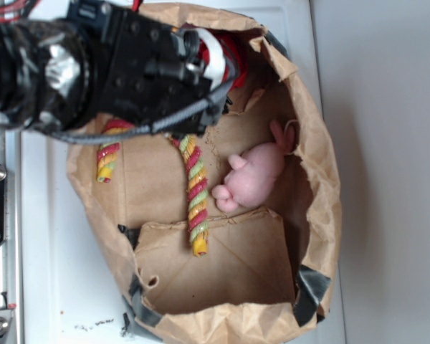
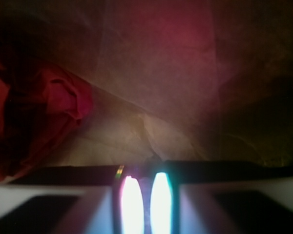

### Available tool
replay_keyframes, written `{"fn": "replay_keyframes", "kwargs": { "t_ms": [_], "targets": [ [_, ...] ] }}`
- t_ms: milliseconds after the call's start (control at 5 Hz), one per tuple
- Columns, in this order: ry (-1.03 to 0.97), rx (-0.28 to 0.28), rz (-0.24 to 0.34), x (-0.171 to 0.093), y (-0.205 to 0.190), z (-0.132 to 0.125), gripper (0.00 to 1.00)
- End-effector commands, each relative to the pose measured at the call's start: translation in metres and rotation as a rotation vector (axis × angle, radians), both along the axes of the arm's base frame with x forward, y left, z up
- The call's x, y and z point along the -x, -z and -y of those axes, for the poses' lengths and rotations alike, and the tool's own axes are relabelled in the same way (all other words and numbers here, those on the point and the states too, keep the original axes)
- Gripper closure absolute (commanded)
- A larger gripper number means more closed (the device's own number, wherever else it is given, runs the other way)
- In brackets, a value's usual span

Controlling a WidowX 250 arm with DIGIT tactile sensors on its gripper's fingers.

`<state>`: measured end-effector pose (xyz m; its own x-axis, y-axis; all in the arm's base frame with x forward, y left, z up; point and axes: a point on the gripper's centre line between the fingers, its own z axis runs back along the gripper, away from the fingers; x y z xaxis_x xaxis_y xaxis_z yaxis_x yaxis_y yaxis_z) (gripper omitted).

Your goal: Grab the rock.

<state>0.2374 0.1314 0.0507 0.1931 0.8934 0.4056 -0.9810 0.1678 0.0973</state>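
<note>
Exterior view: looks straight down from above onto the open paper bag [image 1: 312, 179], my arm near its top-left rim.
Wrist view: very close, inside the bag, facing its dim wall.
Shared: the bag's interior.

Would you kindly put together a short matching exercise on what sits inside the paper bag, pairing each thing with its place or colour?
Things:
1. pink plush bunny
2. red wad
3. striped twisted candy cane
4. paper bag

Descriptions:
A. brown, crumpled, taped at the corners
B. lying on the bag floor near the right wall
C. bands of red, yellow and green
D. at the left of the wrist view, dimly lit

Pairs: 1-B, 2-D, 3-C, 4-A
</note>
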Motion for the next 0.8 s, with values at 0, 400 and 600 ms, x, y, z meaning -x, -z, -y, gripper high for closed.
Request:
{"fn": "replay_keyframes", "kwargs": {
  "t_ms": [0,400,600],
  "targets": [
    [0.045,0.107,0.129,-0.012,-0.063,-0.003,1.0],
    [0.013,0.121,0.129,-0.014,-0.074,-0.009,1.0],
    [0.015,0.104,0.1,-0.008,-0.066,-0.012,0.0]
  ]
}}
